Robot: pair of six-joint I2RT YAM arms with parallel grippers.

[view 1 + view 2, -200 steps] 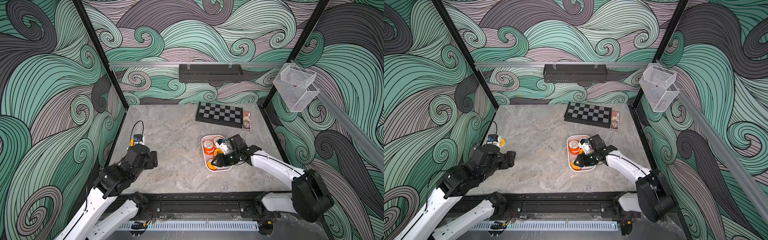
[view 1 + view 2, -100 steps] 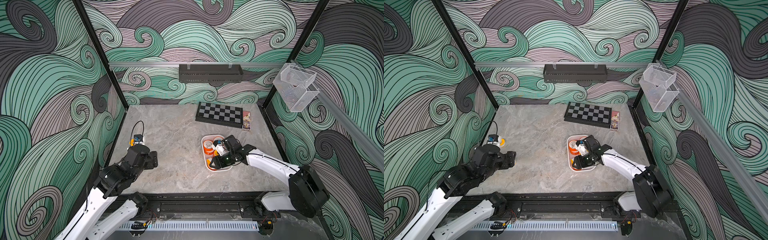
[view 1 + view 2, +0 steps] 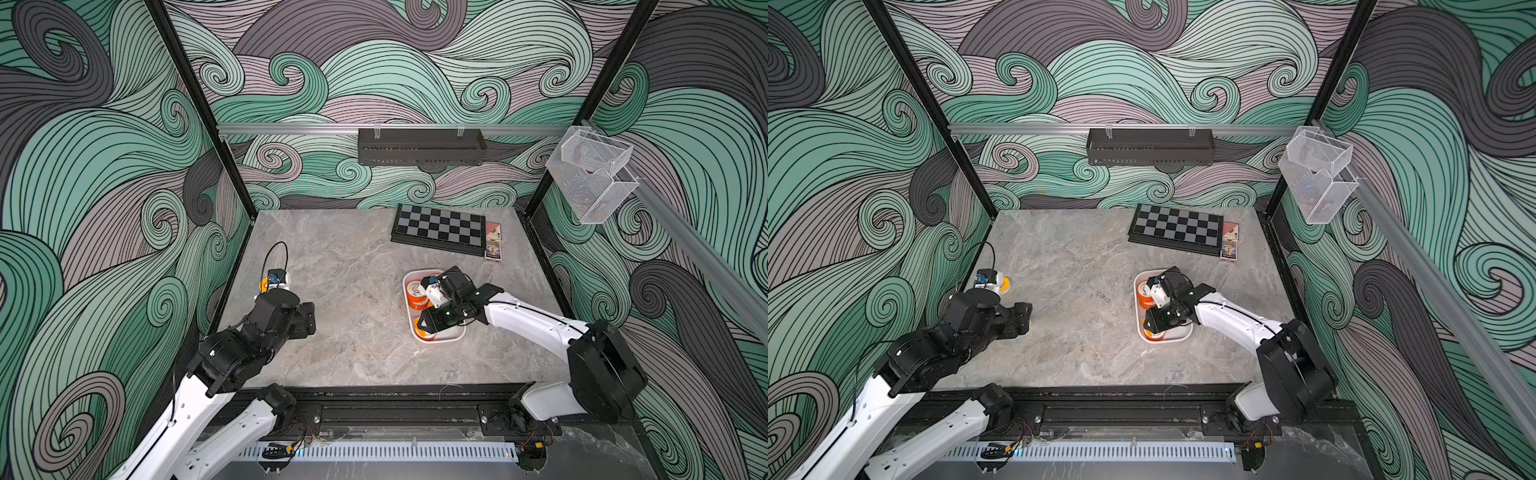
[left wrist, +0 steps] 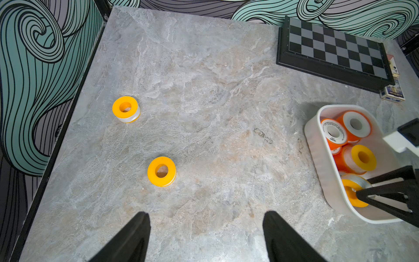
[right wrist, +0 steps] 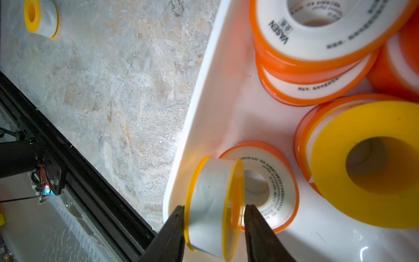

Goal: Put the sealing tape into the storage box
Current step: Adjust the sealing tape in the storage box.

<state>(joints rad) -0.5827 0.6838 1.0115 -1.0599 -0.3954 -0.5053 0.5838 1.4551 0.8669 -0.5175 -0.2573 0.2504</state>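
The storage box [image 3: 454,337] [image 3: 1174,341] is a white tray at mid-right of the table. It holds several sealing tape spools, orange-rimmed ones [image 4: 356,124] and a yellow one [image 4: 363,157]. Over the box's near end my right gripper [image 5: 214,208] [image 3: 424,326] is closing on a yellow-rimmed spool [image 5: 210,204] that stands on edge, one finger beside each flange. Two yellow spools [image 4: 126,108] [image 4: 161,171] lie flat on the table at the left. My left gripper [image 4: 205,217] [image 3: 308,319] hovers open near them with nothing between its fingers.
A folded chessboard [image 3: 438,228] and a small card box [image 3: 493,247] lie at the back right. A black bin [image 3: 420,146] hangs on the back wall. Clear mesh baskets [image 3: 590,174] hang on the right. The black front rail [image 5: 74,163] runs close to the box.
The right gripper's jaws have drawn in around the yellow spool, and the arm has shifted slightly over the box's near end. The left arm has not moved.
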